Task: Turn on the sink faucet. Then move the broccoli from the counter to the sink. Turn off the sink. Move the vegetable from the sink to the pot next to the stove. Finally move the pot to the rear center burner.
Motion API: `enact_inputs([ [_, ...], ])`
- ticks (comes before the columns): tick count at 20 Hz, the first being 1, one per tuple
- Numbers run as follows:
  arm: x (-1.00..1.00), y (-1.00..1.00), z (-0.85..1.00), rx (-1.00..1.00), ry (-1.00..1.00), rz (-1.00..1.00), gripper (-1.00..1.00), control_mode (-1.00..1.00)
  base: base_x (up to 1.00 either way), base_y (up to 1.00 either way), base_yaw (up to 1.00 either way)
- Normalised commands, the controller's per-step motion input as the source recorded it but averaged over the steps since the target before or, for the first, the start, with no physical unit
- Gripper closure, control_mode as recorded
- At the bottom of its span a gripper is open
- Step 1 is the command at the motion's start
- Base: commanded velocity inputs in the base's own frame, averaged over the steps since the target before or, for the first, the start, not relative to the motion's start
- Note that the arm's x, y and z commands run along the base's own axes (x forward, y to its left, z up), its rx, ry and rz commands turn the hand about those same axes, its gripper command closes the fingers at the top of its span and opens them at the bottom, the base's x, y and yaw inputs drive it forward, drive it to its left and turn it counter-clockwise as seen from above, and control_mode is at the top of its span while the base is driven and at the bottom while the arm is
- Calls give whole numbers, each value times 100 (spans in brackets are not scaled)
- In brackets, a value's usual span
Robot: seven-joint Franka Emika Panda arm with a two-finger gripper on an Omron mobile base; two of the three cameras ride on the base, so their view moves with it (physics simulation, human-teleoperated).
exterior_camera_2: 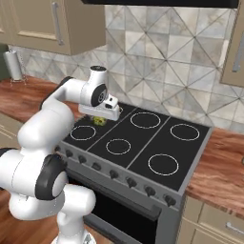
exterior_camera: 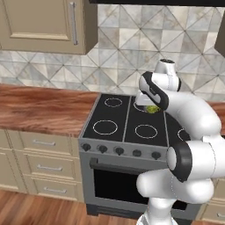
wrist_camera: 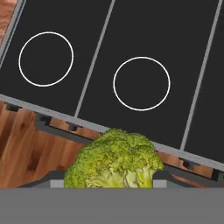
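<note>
I am grasping the broccoli [wrist_camera: 114, 160] in my fingers [exterior_camera_2: 99, 120], carrying it in the air above the stove [exterior_camera_2: 143, 143], over its left half. The pot it belongs in is not visible to me, so I cannot tell which way it lies from my fingers.

Bumpy matt broccoli [wrist_camera: 116, 159] — glossy cooktop [wrist_camera: 131, 43]

The arm [exterior_camera: 193, 132] is built of glossy white, rounded segments, joined by dark grey bands at the joints. A black circular cap is set into the side of the white wrist housing [exterior_camera_2: 97, 90]. The hand [exterior_camera_2: 100, 112] is formed as a flat white block.
</note>
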Motion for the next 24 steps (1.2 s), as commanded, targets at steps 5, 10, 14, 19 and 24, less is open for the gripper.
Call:
enact_inputs([
  [5,0,0,0,0,0,0,100,100,11,-53,-15],
  [10,0,0,0,0,0,0,100,100,12,-53,-15],
  [14,0,0,0,0,0,0,100,100,12,-50,-15],
  [19,0,0,0,0,0,0,100,100,15,-49,-16],
  [24,0,0,0,0,0,0,100,100,25,-34,-17],
])
